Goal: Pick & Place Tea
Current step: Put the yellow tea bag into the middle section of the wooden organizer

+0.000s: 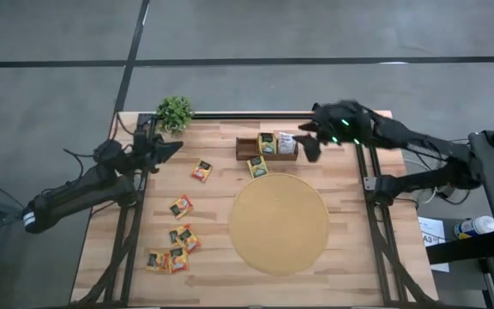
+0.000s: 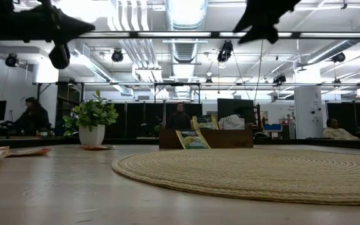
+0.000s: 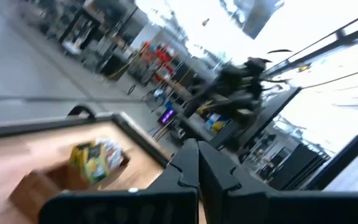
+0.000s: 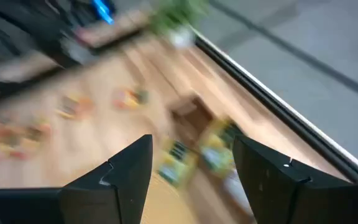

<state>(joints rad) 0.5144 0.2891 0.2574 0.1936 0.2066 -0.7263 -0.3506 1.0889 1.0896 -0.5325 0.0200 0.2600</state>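
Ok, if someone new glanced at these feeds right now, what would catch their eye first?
Probably the big round woven mat at the table's middle, then the orange tea sachets scattered on its left side. Behind the mat, the wooden tray already holds sachets, with the open right gripper beside it.

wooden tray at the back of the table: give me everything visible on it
The tray is a small brown wooden box, low-walled and open-topped, lying flat near the table's back edge, just behind the round mat. Tea sachets stand upright in it, yellow-green and white; its left end looks empty. One more yellow-green sachet leans against its front wall. The open right gripper hangs above its right end, not touching it.
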